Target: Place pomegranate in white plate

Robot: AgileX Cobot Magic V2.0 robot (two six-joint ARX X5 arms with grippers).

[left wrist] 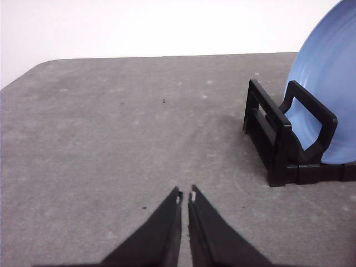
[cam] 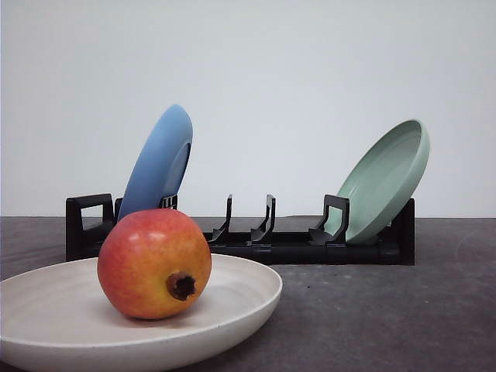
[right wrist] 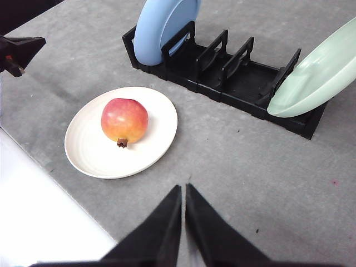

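A: Start at the pincers. How do they stand?

B: The left pincer (left wrist: 185,196) has its black, tapering fingers pressed together, tips nearly meeting, over bare grey speckled surface (left wrist: 128,128). The right pincer (right wrist: 183,189) is the same: wedge-shaped fingers closed, nothing between them.

A: And outward from there?

B: Past the right pincer lies the white plate (right wrist: 89,150), matte, cream, shallow with a raised rim. The pomegranate (right wrist: 124,120) sits on it, a little off centre.

A: What does the fruit look like?

B: Round and glossy, red fading to orange-yellow, with a small dark brown crown. In the front view the pomegranate (cam: 154,263) turns that crown toward the camera, resting on the white plate (cam: 248,291).

A: Anything behind it?

B: A black plastic rack (cam: 294,248) with upright dividers. A blue plate (cam: 159,163) leans at its left end, a pale green plate (cam: 385,180) at its right. The left wrist view gives the rack's end bracket (left wrist: 289,139) and blue plate (left wrist: 328,72) up close.
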